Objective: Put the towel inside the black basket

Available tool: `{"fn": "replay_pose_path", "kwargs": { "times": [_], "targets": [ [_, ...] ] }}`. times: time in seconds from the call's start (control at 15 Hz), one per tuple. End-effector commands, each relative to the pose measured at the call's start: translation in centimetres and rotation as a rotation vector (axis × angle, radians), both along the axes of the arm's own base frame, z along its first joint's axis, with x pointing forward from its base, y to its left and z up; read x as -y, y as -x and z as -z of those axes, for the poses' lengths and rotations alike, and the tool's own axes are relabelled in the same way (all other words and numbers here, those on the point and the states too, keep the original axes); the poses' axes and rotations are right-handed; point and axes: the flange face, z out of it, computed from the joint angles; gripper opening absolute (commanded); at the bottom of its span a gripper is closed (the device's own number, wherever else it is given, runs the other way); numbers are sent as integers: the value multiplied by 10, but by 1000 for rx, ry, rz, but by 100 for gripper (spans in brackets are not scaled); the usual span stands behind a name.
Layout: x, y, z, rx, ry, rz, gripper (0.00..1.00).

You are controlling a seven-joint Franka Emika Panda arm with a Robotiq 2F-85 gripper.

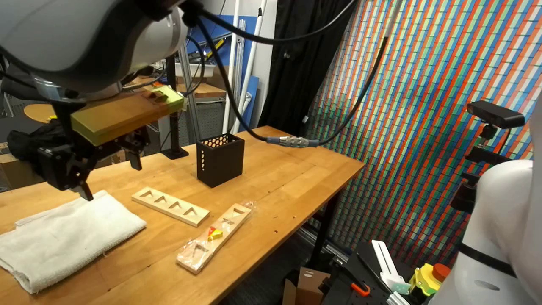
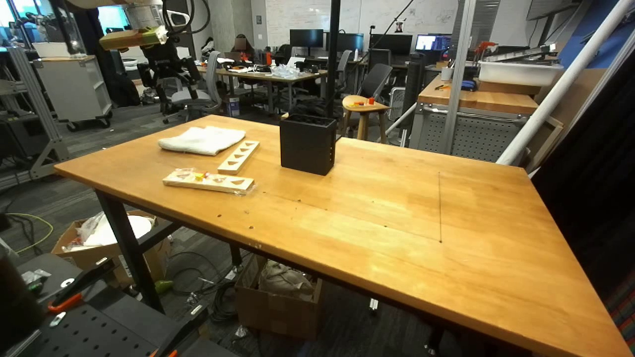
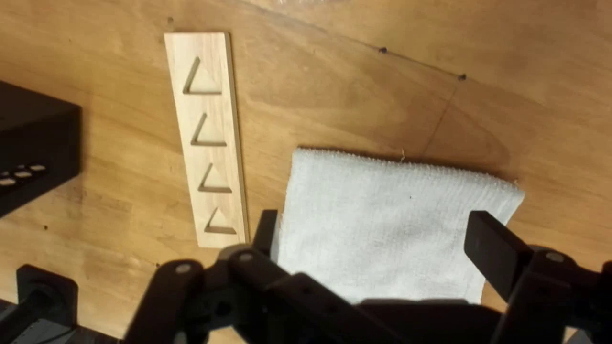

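Two fingers (image 3: 492, 251) parted wide, and the gripper (image 3: 375, 235) has nothing at all in its grasp! It hangs above the table (image 1: 305, 173), a yellow-green block (image 1: 114, 114) mounted over the fingers, and look at the wrist view: the towel (image 3: 382, 224) shows right there in the gap, white, folded, lying flat on the wood. Tips above, cloth below, and an exterior view puts those fingertips plainly higher than the fabric. Across to the black basket (image 2: 307, 146), upright on the same tabletop, open at the top, a row of holes running down its narrow side. The towel lies outside it, well apart, and between the pair comes a bare wooden board (image 3: 208, 155), four triangular recesses in a line, just beside the cloth. Near it, a second board (image 2: 208, 185), this one in clear plastic, closer to the front edge in both exterior views, red and yellow pieces (image 1: 215, 234) bright on top. A black cable (image 1: 230, 93) loops across an exterior view, and what a backdrop, that wall of coloured strips (image 1: 423, 106)!
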Motion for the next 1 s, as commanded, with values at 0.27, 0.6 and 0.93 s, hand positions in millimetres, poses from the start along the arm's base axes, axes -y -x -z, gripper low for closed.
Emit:
{"fn": "replay_pose_path", "kwargs": {
  "times": [0.27,0.6,0.93],
  "targets": [
    [-43,-89,23,71,-7,-63,100],
    [-53,-136,65,53,-38,-103,100],
    [-61,-156,117,-8,-97,-115,100]
  ]
}}
